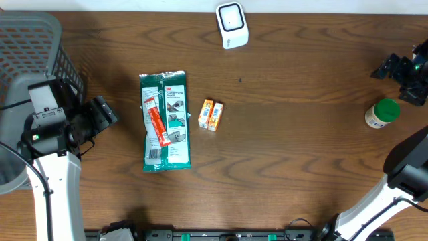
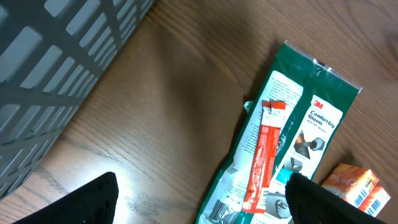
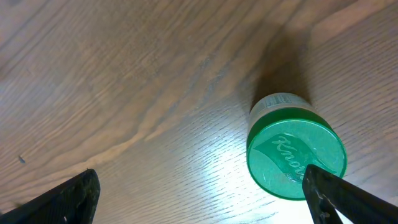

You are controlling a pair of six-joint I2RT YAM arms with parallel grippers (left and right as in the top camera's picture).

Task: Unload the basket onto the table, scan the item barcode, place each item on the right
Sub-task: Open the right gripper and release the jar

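Observation:
A white barcode scanner (image 1: 231, 25) stands at the table's far edge. A green glove package (image 1: 165, 120) with a red strip lies flat left of centre, its barcode at the near end. In the left wrist view the package (image 2: 292, 130) reaches under the right finger. Two small orange boxes lie just right of it. A green-lidded jar (image 1: 382, 112) stands at the right. My left gripper (image 1: 105, 112) hovers open left of the package, nothing between its fingers (image 2: 87, 202). My right gripper (image 1: 394, 69) is open above the table beside the jar (image 3: 295, 152).
A grey slatted basket (image 1: 30, 40) fills the far left corner, close behind the left arm, and shows at the left wrist view's upper left as basket wall (image 2: 56, 68). The orange boxes lie beyond the package's right edge. Bare wood spans the middle and front.

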